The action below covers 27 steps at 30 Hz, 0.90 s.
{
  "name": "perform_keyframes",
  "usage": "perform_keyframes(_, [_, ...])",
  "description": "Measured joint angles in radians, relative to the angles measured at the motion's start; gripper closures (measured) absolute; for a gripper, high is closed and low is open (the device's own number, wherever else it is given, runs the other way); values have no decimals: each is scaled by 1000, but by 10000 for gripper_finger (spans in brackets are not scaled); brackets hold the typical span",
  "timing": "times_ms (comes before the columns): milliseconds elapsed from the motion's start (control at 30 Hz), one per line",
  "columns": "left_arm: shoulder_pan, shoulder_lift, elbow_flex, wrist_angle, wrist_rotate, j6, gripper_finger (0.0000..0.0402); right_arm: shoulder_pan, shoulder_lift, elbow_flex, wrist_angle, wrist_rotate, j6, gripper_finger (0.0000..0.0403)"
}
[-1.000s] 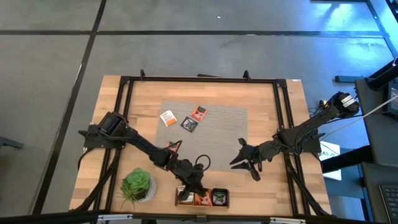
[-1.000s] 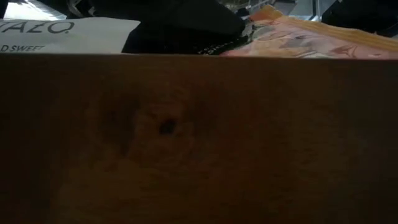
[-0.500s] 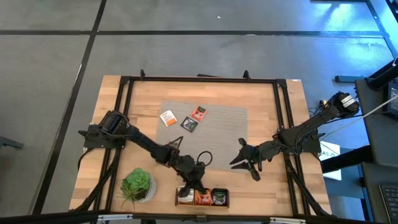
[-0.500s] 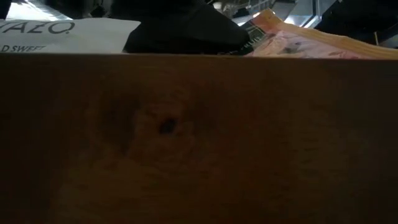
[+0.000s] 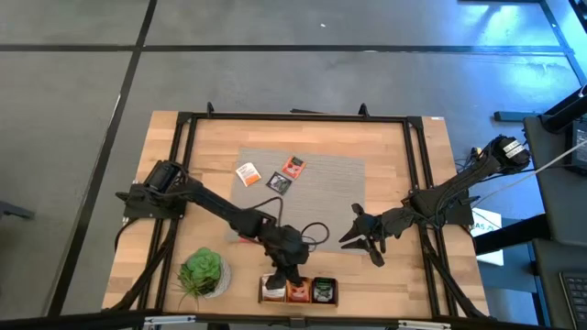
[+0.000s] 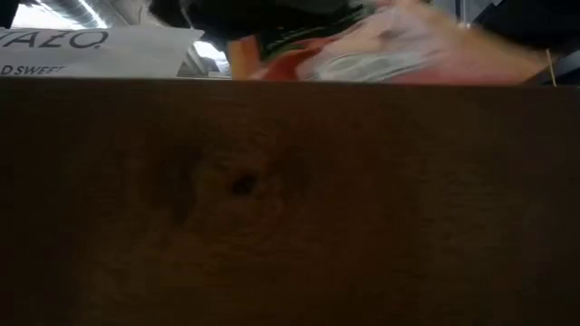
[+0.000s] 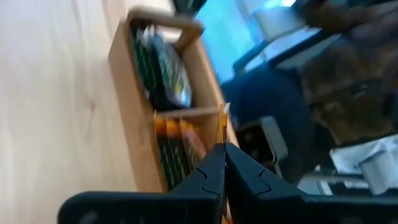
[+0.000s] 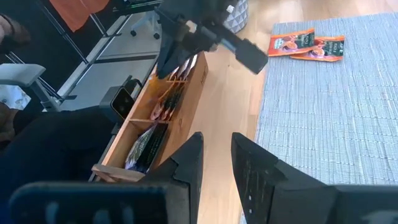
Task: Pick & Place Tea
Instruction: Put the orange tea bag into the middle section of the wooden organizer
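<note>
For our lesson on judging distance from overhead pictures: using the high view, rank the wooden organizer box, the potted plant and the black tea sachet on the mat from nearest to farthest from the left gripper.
1. Wooden organizer box: at the table's near edge, directly under the shut left gripper.
2. Potted plant: near-left corner, off to the gripper's side.
3. Black tea sachet: up on the grey mat, beside two orange ones.

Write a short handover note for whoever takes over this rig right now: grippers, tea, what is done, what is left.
Left gripper: shut, over the wooden box at the table's front edge; a sachet's orange edge seen between its fingers.
Right gripper: partly open, empty, above the grey mat near its front right corner.
Tea: three sachets lie on the mat; two more show there in the right wrist view.
Done: the box's three compartments hold sachets.
Left: move the mat's sachets into the box.
</note>
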Motion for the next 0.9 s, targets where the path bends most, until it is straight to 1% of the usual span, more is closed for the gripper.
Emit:
perform_keyframes(67, [0, 0, 74, -160, -12, 0, 399, 0, 0, 0, 0, 0, 0, 317])
perform_keyframes(133, [-5, 0, 145, -287, -45, 1, 399, 0, 0, 0, 0, 0, 0, 317])
perform_keyframes(200, [-13, 0, 199, -376, -89, 0, 399, 0, 0, 0, 0, 0, 0, 317])
perform_keyframes(267, [-24, 1, 231, -423, -122, 0, 399, 0, 0, 0, 0, 0, 0, 317])
perform_keyframes(400, [-37, 1, 242, -396, -116, 1, 399, 0, 0, 0, 0, 0, -2, 317])
perform_keyframes(767, [-37, 1, 242, -398, -124, 0, 399, 0, 0, 0, 0, 0, -3, 317])
perform_keyframes(900, [-37, 24, 241, -400, -124, -7, 399, 0, 0, 0, 0, 0, -8, 317])
